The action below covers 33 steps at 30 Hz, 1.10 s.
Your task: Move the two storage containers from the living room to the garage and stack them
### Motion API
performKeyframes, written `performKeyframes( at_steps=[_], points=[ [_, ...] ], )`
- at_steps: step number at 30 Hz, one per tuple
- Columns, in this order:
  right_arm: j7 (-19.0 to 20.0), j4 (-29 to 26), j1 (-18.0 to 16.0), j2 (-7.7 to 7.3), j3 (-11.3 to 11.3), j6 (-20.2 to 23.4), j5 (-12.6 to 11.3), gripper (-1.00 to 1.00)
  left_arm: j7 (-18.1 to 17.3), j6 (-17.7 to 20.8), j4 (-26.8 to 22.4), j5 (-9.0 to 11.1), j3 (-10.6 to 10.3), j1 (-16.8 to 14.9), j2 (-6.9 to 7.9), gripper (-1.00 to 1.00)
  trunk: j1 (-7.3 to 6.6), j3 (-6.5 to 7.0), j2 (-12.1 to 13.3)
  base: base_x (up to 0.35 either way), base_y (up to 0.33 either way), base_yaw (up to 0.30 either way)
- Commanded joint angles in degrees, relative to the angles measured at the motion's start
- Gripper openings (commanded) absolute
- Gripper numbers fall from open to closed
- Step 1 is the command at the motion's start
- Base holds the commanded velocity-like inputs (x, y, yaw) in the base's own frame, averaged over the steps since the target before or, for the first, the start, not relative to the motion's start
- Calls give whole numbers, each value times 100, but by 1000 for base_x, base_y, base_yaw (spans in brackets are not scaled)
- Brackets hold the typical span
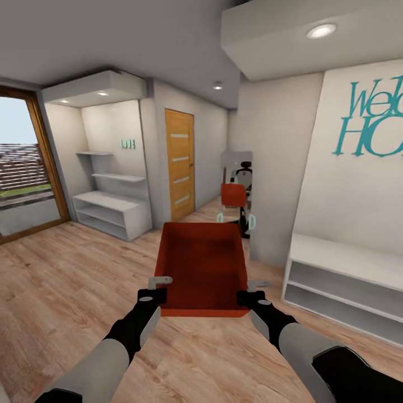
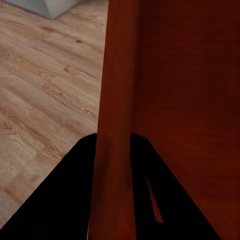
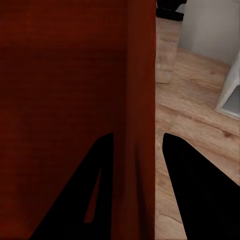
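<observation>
Both end effectors, left [image 1: 159,286] and right [image 1: 252,291], pinch opposite side walls of one storage container [image 1: 202,267], apparently keeping it level above the wood floor [image 1: 67,280] for carrying.

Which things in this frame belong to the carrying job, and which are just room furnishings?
Job:
- red bin, empty
- left tool on its left wall
- right tool on its right wall

Just furnishings:
- wooden door
- white shelf unit
- white bench
- mirror
- teal wall lettering
</observation>
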Motion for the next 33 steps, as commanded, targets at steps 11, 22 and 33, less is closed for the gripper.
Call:
performKeyframes(
  at_steps=[11, 22, 33],
  points=[
    [-39, -10, -3, -64, -130, -36, 1, -100, 553, 50, -6, -1, 281, 0, 224, -100, 5, -1, -4, 322, 0, 248],
    [-36, -10, -3, -64, -130, -45, 1, -100, 553, 50, -5, -1, 289, -4, 221, -100, 5, -1, -4, 321, 0, 18],
    [-89, 15, -3, 17, 79, -45, -83, -100, 22, -12, -12, 321, -245, 4, 166, -100, 5, -2, -5, 88, 0, 0]
  ],
)
